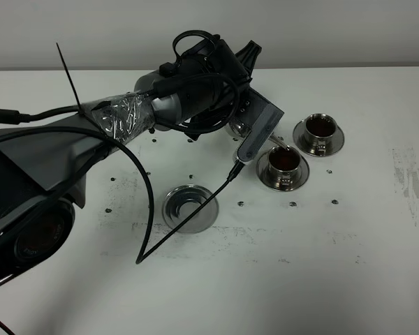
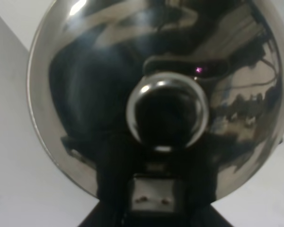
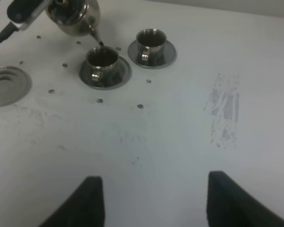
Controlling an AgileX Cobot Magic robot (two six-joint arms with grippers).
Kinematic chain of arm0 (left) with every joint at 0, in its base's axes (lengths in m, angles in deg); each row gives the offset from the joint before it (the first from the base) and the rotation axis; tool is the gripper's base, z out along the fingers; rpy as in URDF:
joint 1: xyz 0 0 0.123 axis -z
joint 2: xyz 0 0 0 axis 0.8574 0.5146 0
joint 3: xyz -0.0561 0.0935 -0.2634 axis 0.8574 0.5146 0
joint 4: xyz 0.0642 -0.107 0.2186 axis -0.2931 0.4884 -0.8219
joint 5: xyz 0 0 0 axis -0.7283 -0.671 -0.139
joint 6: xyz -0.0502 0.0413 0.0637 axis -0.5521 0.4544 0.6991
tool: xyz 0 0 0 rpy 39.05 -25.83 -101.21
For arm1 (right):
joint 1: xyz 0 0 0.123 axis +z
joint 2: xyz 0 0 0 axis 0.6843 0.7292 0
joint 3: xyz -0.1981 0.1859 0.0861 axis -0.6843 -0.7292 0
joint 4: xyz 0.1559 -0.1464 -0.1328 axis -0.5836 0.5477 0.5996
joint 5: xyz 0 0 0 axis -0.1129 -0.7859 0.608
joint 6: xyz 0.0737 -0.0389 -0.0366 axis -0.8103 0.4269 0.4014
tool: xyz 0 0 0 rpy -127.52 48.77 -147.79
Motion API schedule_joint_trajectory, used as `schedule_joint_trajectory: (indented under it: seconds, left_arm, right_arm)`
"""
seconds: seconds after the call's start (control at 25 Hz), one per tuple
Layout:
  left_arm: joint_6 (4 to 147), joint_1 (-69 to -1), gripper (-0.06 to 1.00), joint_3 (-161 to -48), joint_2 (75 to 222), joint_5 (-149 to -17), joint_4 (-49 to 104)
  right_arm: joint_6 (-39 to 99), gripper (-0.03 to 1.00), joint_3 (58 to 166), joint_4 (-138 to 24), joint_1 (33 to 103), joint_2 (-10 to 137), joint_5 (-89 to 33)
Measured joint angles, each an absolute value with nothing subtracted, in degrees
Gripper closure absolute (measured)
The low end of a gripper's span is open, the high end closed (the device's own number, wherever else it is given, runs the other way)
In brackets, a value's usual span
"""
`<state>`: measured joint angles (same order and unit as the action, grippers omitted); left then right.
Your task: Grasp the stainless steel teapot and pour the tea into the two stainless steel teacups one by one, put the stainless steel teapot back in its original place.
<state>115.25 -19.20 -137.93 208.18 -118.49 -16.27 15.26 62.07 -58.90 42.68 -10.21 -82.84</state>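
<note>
Steel, mirror-bright and squat, the stainless steel teapot [image 2: 75, 90] fills our left wrist view, its domed lid topped by a round knob [image 2: 166, 113]. We see the left gripper [image 2: 154, 196] clamped on it, holding it tilted, thin spout [image 3: 95, 35] over the nearer teacup [image 1: 283, 167] (dark tea inside). The farther teacup [image 1: 319, 132] holds tea too. The round disc [image 1: 190, 207] lies apart from both. The right gripper [image 3: 151, 198] hangs with fingers spread.

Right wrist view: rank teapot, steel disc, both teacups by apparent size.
1. teapot and steel disc: both cropped, similar, unranked.
2. nearer teacup, farther teacup: alike cups; nearness explains the difference.
</note>
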Motion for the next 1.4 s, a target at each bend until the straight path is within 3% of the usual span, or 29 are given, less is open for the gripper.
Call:
schedule_joint_trajectory:
  seconds: [0.6,1.0,1.4]
  left_arm:
    - [115.20,-24.81,0.77,-137.80,200.48,-126.12,8.11]
    - [115.30,-29.07,0.77,-122.56,194.48,-120.72,14.67]
    - [115.23,-30.68,0.77,-121.37,197.02,-119.22,22.10]
  right_arm:
    - [15.26,0.50,62.07,-58.85,42.68,-10.21,-82.84]
    - [15.26,0.50,62.07,-58.85,42.68,-10.21,-82.84]
    - [15.26,0.50,62.07,-58.89,42.68,-10.21,-82.84]
